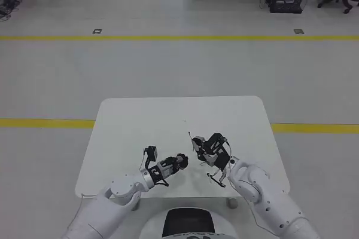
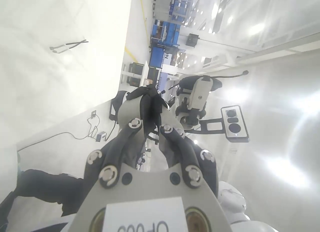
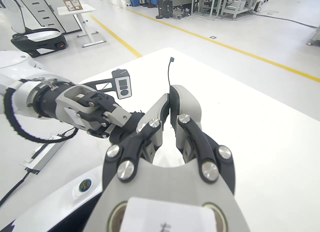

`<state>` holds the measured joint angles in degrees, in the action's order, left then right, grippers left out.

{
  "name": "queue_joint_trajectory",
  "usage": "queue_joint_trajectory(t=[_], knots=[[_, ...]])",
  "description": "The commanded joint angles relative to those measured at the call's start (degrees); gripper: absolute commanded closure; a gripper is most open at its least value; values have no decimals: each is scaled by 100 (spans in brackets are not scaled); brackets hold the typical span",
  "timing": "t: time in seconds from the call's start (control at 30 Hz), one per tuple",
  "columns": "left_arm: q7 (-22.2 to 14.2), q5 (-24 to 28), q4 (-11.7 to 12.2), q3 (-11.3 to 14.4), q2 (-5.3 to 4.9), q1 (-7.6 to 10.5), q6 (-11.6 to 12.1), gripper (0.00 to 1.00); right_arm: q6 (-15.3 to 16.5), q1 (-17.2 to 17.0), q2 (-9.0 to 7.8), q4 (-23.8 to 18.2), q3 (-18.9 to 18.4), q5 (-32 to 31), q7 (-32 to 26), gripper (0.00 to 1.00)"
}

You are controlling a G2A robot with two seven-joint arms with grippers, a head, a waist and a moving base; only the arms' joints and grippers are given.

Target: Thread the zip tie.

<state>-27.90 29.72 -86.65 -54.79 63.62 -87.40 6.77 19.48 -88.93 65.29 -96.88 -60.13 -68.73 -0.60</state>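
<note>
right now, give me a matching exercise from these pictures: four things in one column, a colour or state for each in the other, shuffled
Things:
1 zip tie
2 right gripper
3 table
4 floor line

Colour or state:
a yellow
b white
c shut on the zip tie
d black, thin, poking out of a gripper

Pairs: 1-d, 2-c, 3-b, 4-a
</note>
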Motion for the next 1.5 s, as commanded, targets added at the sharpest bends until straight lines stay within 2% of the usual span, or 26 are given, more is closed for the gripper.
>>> queue_joint_trajectory(t=[0.0, 0.5, 1.47], knots=[[6, 49, -17, 40, 11, 4, 22, 100, -30, -4, 4, -1, 8, -6, 6, 100], [-29, 189, 47, 66, 23, 36, 179, 100, -9, 87, 56, 157, 195, -153, 97, 100], [-44, 218, 84, 107, 20, 65, 197, 100, 0, 98, 69, 223, 271, -213, 81, 100]])
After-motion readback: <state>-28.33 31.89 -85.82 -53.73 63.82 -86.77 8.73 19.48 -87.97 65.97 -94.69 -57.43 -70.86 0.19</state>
